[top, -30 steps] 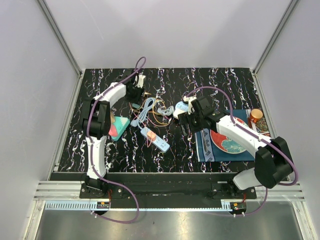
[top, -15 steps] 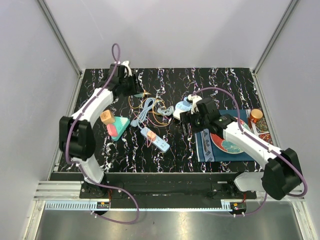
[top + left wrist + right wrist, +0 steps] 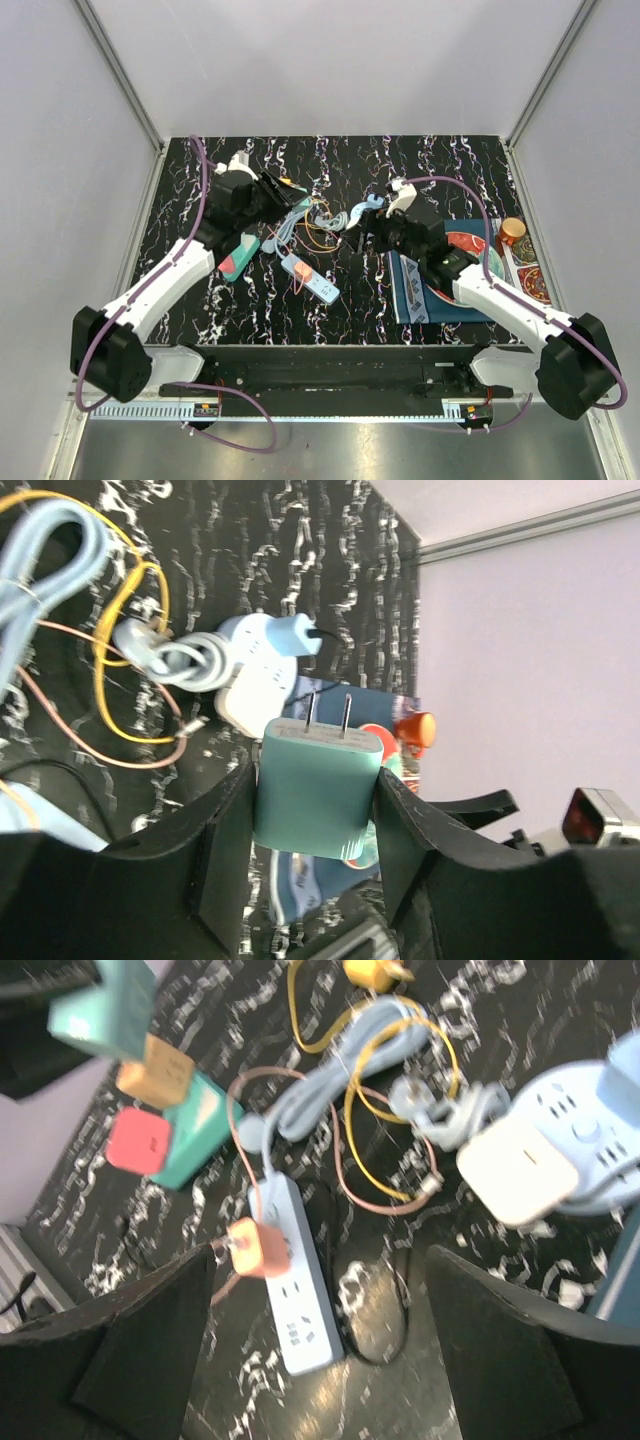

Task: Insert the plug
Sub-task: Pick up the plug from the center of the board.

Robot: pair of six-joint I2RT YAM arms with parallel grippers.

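Observation:
My left gripper (image 3: 315, 775) is shut on a teal plug (image 3: 320, 800), whose two metal prongs point away from the wrist. In the top view that gripper (image 3: 277, 190) hangs at the back left of the cable tangle. A pale blue power strip (image 3: 314, 281) lies flat at the table's middle with an orange plug (image 3: 301, 270) seated near one end. The right wrist view shows that strip (image 3: 297, 1300), the orange plug (image 3: 258, 1247) and the teal plug (image 3: 100, 1005) at the top left. My right gripper (image 3: 320, 1360) is open, above and to the right of the strip (image 3: 362, 240), holding nothing.
Yellow, pink and blue cables (image 3: 310, 225) tangle behind the strip. A white and blue socket cube (image 3: 362, 214) lies beside them. Left of the strip is a teal block (image 3: 238, 255) with red and tan pieces. At the right, a blue cloth (image 3: 412, 290) carries a red plate (image 3: 470, 262), with an orange can (image 3: 513, 230) behind.
The left arm has swung up and out to the front left, and its gripper has carried the teal plug a little nearer the cables. The right gripper has shifted slightly back.

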